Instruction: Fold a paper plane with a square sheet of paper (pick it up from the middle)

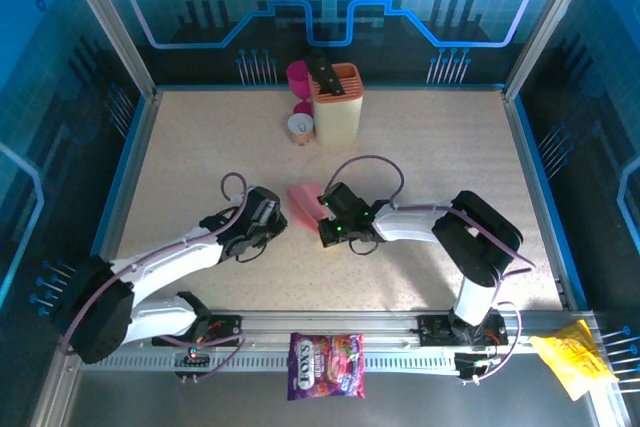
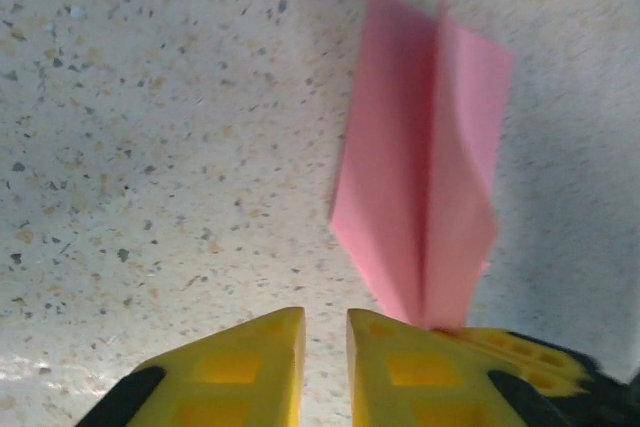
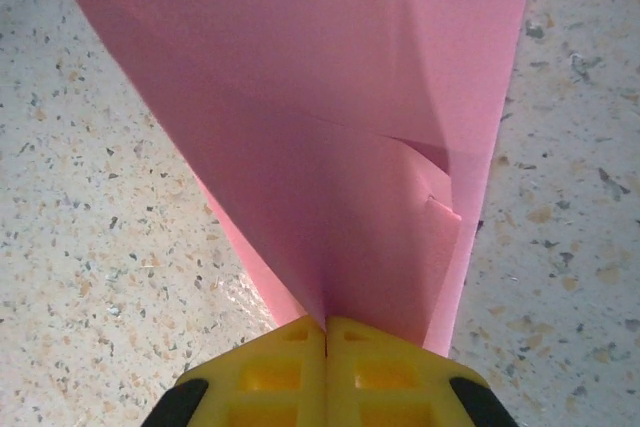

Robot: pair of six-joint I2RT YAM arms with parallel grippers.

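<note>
You have paper plane [image 1: 305,202] near middle of desk [image 1: 200,147]. Salmon-pink, matte, unmarked. Folded into narrow dart: centre crease, two wings, widening from pointed end to broad end. Pointed end pinched in right gripper [image 3: 326,325], fingers closed tight on it. Look at right wrist view: inner flap loose, small kink at its edge. Whether broad end touches desk, you cannot tell.

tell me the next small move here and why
Probably finish closing the left gripper and ease it toward the paper plane. Its jaws stand barely apart on nothing, while the plane's narrow end lies just beside them. The right gripper is shut on the plane's centre fold, so the wings are free to crease.
</note>
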